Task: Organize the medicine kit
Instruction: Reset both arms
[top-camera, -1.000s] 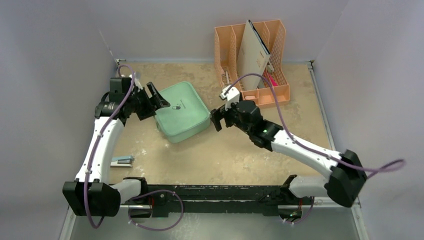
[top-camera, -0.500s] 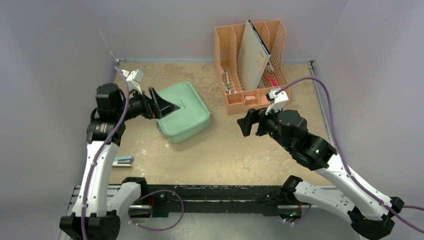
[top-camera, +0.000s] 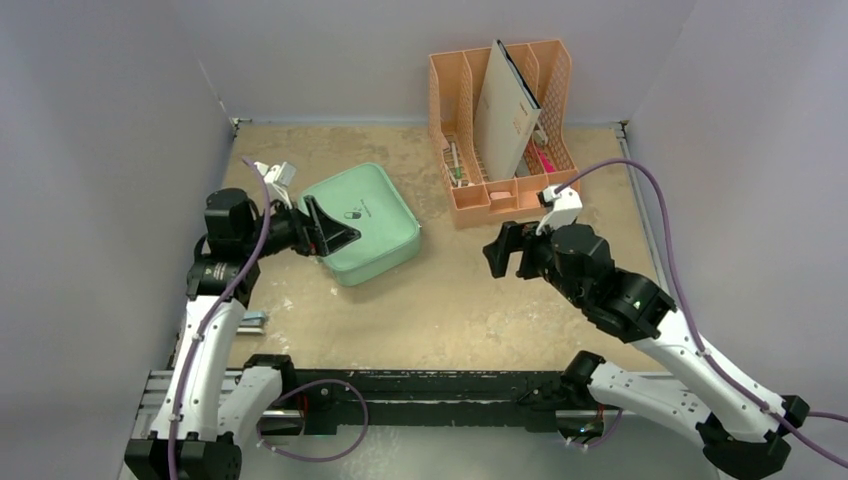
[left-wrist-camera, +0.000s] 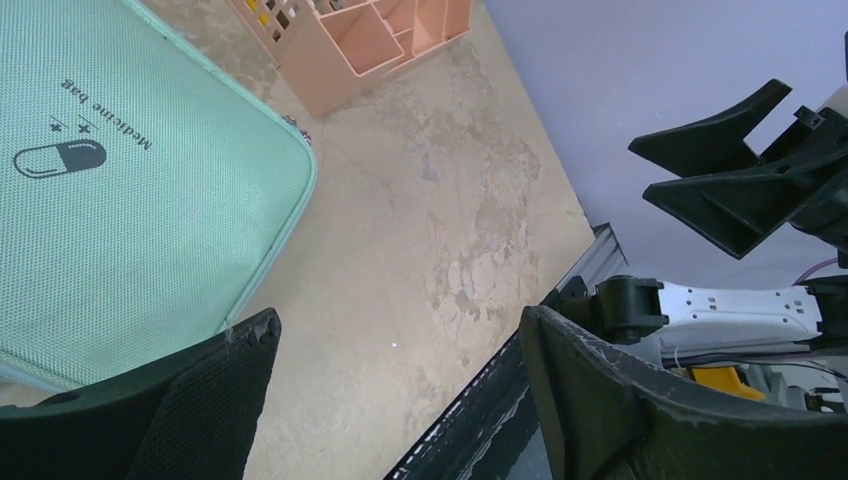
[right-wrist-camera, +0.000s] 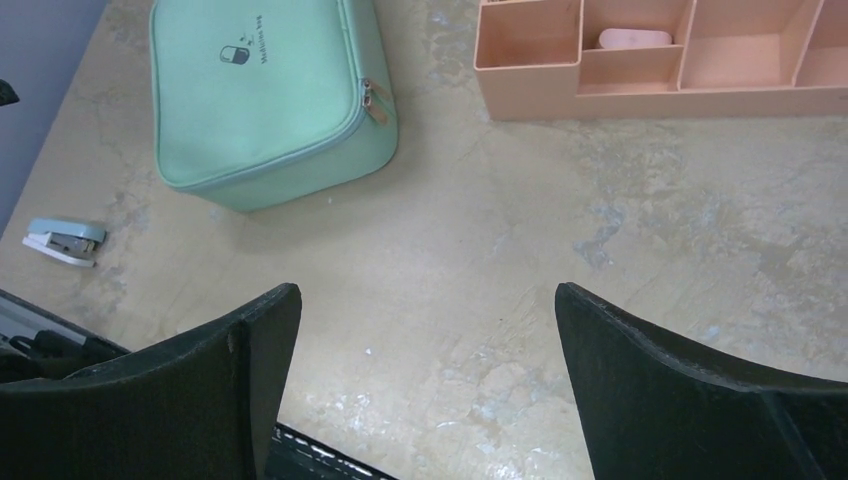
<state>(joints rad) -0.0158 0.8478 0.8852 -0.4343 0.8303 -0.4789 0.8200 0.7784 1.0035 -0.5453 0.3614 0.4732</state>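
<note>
Medicine kit (top-camera: 365, 225): closed and zipped, lying flat on the tabletop, left of centre and toward the far edge.

Left gripper (top-camera: 333, 230): fingers spread apart and empty, hovering over the kit's left edge. Contact cannot be confirmed.

Right gripper (top-camera: 497, 250): fingers spread wide and empty, above bare tabletop right of centre, well apart from the kit.

File organizer (top-camera: 500, 212): stands at the far edge.

Stapler (right-wrist-camera: 62, 240): lies near the left edge.

white links (top-camera: 200, 345), black joints (top-camera: 590, 265) | purple cables (top-camera: 612, 160) | left pincer (top-camera: 335, 228), right pincer (top-camera: 498, 248): black
</note>
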